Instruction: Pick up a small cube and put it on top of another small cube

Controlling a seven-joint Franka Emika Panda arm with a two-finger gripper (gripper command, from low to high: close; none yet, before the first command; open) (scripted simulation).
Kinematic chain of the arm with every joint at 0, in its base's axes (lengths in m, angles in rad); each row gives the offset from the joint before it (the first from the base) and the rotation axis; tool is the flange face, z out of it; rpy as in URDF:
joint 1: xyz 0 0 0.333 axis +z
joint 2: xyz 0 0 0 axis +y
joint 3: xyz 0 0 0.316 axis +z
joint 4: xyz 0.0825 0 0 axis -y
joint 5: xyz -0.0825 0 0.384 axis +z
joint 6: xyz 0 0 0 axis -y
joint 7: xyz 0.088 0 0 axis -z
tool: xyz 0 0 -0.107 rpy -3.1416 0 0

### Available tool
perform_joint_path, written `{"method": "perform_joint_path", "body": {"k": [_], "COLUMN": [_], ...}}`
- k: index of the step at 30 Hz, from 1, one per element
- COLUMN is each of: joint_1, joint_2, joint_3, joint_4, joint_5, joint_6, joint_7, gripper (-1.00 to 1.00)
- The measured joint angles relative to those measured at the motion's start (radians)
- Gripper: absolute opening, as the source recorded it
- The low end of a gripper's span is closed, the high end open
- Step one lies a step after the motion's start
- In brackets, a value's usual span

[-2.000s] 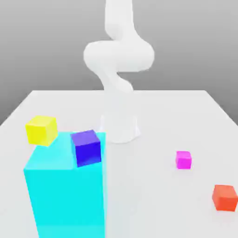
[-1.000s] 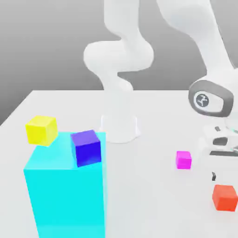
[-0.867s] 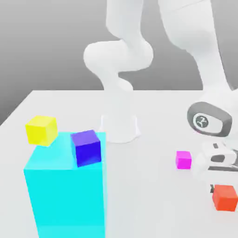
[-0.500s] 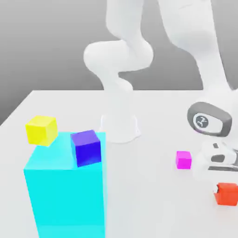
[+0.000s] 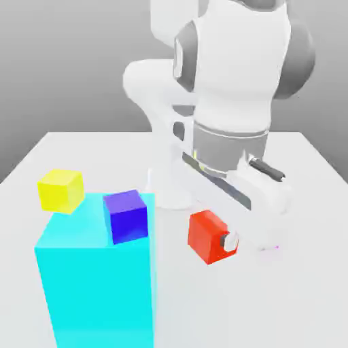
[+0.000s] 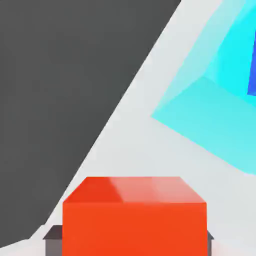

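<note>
The small orange-red cube hangs in the air near the middle of the exterior view, above the table and just to the right of the big cyan block. My gripper is shut on it, with the hand tilted sideways. In the hand view the same orange-red cube sits between my dark finger pads. The small magenta cube is hidden behind my hand.
A dark blue cube rests on the cyan block's top near its right edge. A yellow cube sits at the block's far left corner. The arm's white base stands mid-table behind them. The hand view catches the cyan block.
My gripper came down on the orange-red cube at the exterior view's right, shut on it, then lifted and carried it left toward the cyan block, the hand turning sideways.
</note>
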Motion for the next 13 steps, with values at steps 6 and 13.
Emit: {"method": "perform_joint_path", "body": {"k": [6,13], "joint_1": [-0.094,-0.108], "joint_2": [-0.139,-0.104], "joint_3": [-0.083,-0.083], "joint_4": [0.032,-0.053], "joint_5": [0.063,0.067], "joint_6": [-0.16,-0.039], "joint_7": [0.15,0.166], "gripper": [-1.0,1.0]}}
